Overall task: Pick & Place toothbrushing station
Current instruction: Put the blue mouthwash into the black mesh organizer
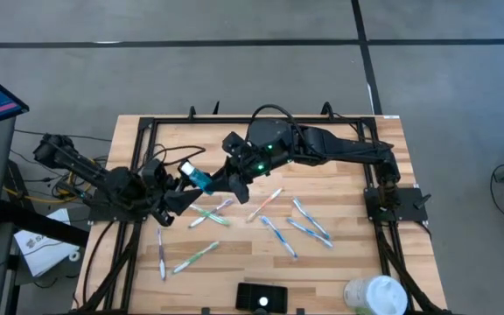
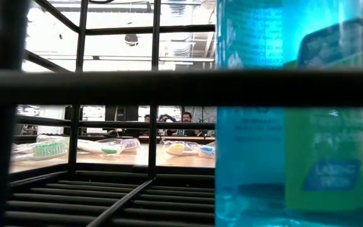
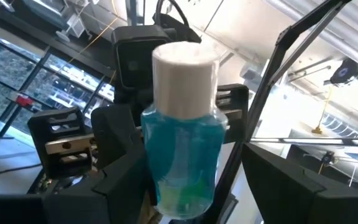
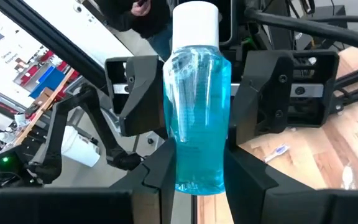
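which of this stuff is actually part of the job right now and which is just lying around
In the job:
- blue mouthwash bottle, gripped by the right pincer, with the left pincer around it
- black holder at the table's near edge

Lying about for now:
- toothbrushes scattered over the table
- white round container

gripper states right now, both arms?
Left gripper: around the blue mouthwash bottle, fingers on both sides; firm grip cannot be told.
Right gripper: closed on the same bottle, held above the table.
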Available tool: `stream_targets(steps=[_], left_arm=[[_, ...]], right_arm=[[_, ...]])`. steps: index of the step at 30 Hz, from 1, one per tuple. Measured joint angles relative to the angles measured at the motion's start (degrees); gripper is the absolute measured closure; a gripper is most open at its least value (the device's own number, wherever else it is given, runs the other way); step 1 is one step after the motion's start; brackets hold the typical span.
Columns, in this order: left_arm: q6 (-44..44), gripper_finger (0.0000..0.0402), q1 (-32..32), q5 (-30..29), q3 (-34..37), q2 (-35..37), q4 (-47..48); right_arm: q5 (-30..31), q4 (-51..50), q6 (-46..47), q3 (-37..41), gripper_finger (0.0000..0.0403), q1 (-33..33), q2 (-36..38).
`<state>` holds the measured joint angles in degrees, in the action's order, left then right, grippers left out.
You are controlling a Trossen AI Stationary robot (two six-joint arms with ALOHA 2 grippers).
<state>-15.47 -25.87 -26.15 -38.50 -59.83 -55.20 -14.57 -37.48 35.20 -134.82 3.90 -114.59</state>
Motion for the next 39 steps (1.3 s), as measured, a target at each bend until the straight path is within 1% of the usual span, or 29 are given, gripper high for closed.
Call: stream_targets(steps=[4,19,22,27,33,39], left_arm=[[-1.4,0.0169,0.0,0.1,0.0,-0.3,-0.1],[-1.4,0.0247,0.0,0.7,0.0,0.9,0.1],[-1.4,0.025,0.0,0.7,0.0,0.9,0.1],[-2.8,0.0242,0.0,0.7,0.0,0.9,0.1],[-3.5,0.0253,0.0,0.8,0.0,0.9,0.1],[-4.0,0.0253,0.0,0.8,0.0,0.9,0.1]], right_arm=[[0.0,0.0,0.0,0.0,0.03,0.1,0.0],[0.0,0.5,-0.2,0.0,0.03,0.4,0.0],[0.0,0.5,-0.2,0.0,0.03,0.4,0.0],[0.0,0.4,0.2,0.0,0.03,0.4,0.0],[-0.4,0.4,0.5,0.0,0.03,0.3,0.0],[-0.8,0.3,0.6,0.0,0.03,0.3,0.0]])
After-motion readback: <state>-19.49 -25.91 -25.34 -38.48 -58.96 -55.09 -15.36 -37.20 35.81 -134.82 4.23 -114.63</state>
